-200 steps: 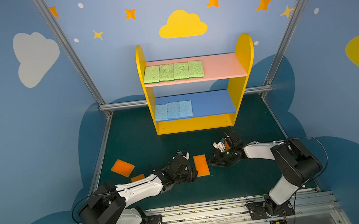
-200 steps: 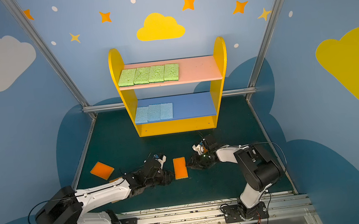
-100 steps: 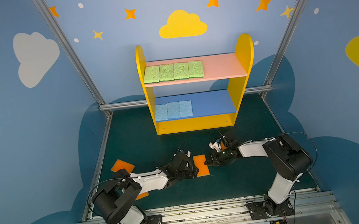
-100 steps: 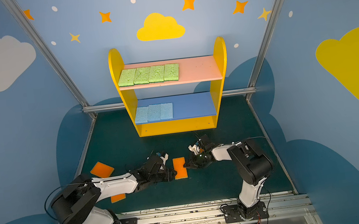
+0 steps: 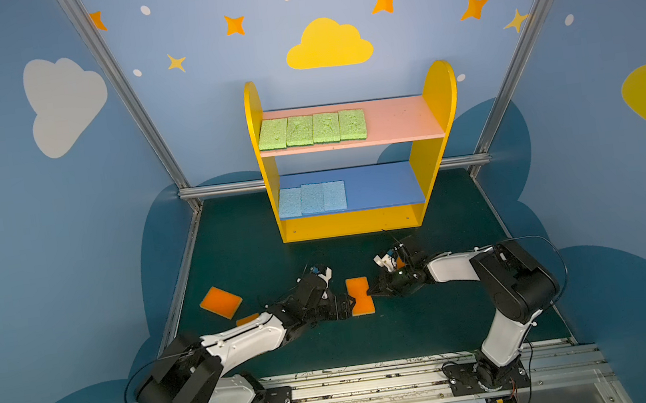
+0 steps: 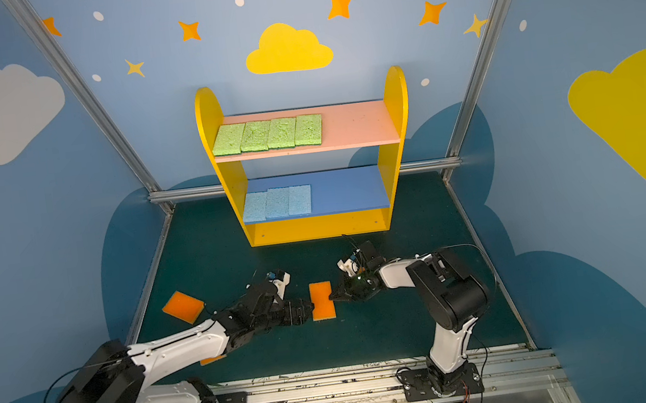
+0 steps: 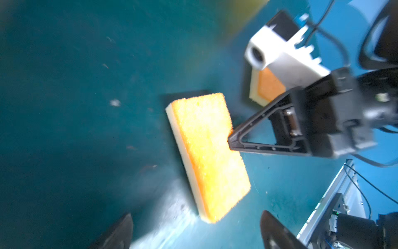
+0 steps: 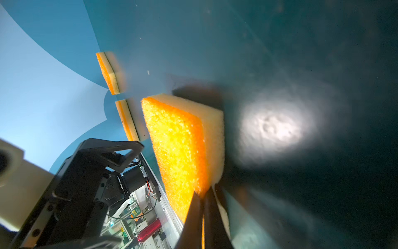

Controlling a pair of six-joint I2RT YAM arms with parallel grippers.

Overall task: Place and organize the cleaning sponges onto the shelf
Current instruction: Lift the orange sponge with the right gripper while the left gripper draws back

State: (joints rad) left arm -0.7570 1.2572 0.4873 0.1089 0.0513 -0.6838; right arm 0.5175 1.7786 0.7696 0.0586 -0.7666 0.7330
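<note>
We have just gripped the orange sponge (image 5: 360,296) where it lay. Our left pincer (image 5: 351,306) has sprung wide open, and our right pincer (image 5: 373,291) has clamped shut on its edge. The sponge hangs just above the desk (image 5: 412,325), well short of the shelf (image 5: 357,221).

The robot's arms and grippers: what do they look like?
Both the left arm and right arm have white shells, black joints and thin black cables. Each wrist carries a white camera block. The fingers are black hollow triangular frames.
</note>
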